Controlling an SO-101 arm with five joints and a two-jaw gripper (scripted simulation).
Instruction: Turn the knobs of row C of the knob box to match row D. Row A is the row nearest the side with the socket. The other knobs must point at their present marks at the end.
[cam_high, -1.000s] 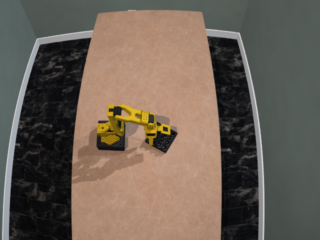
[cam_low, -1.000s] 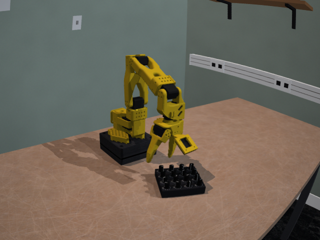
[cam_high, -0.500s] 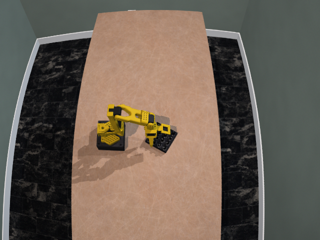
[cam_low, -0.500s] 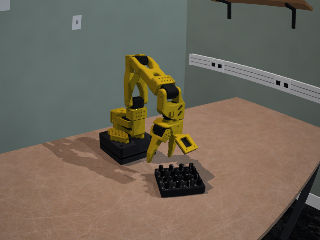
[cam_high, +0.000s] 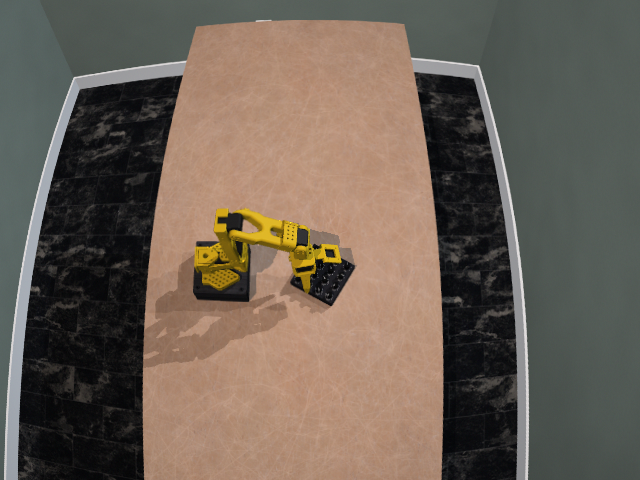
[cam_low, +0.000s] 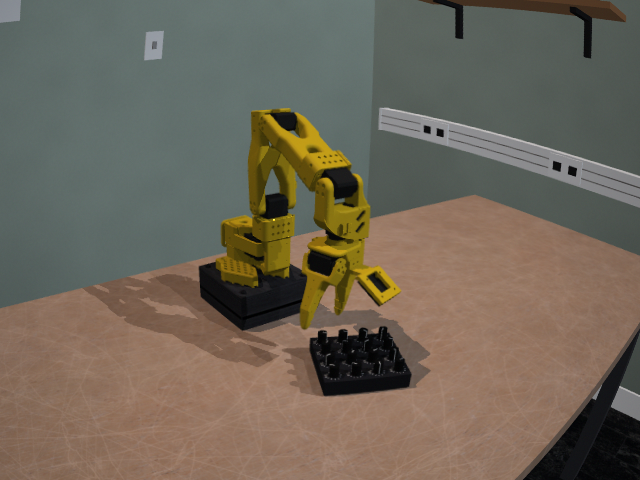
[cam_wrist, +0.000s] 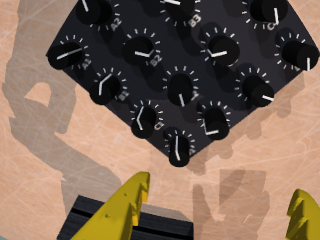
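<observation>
The black knob box (cam_low: 360, 359) lies on the table in front of the arm, turned cornerwise; it also shows in the top view (cam_high: 324, 279) and in the wrist view (cam_wrist: 180, 60). It carries several black knobs with white pointer lines and tick marks. The nearest corner knob (cam_wrist: 178, 146) sits just ahead of my fingers. My yellow gripper (cam_low: 323, 317) hangs above the box's far-left corner, pointing down. Its fingers stand apart with nothing between them; in the wrist view the gripper (cam_wrist: 216, 216) frames bare table and the arm's base. Some knob labels can be read in the wrist view.
The arm's black base block (cam_low: 251, 297) stands just left of and behind the box. The table edge curves off at the right (cam_low: 610, 356). A wall with a white cable rail (cam_low: 511, 149) lies behind.
</observation>
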